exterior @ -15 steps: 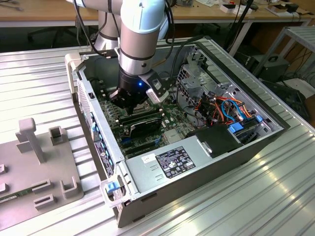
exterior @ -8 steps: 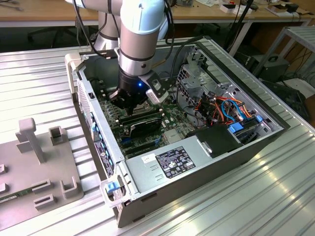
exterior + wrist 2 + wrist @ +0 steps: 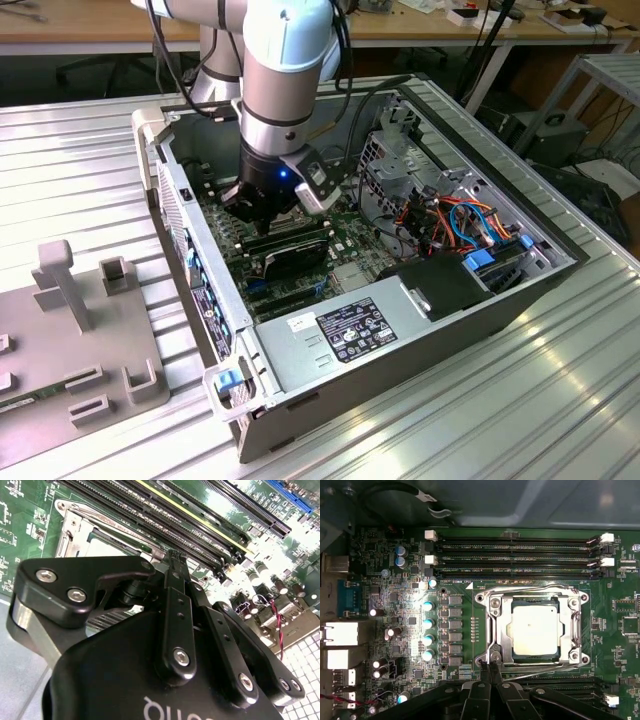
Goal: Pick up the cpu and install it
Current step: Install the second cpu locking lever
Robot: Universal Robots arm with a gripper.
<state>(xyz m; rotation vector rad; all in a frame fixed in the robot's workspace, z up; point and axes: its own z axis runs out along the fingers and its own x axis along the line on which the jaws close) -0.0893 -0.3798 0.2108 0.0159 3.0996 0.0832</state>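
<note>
Just beyond pincer tips, cpu seated in socket frame; pincer closed, empty

The computer case lies open on the table. The cpu sits in the socket frame on the motherboard, between memory slots. The gripper hangs just beside the frame's edge.

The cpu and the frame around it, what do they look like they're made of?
The cpu: likely metal on top, a dull pale silver-grey with a soft, even sheen. The frame around it: probably bare polished steel, bright with sharp glints and screw heads at its corners.
</note>
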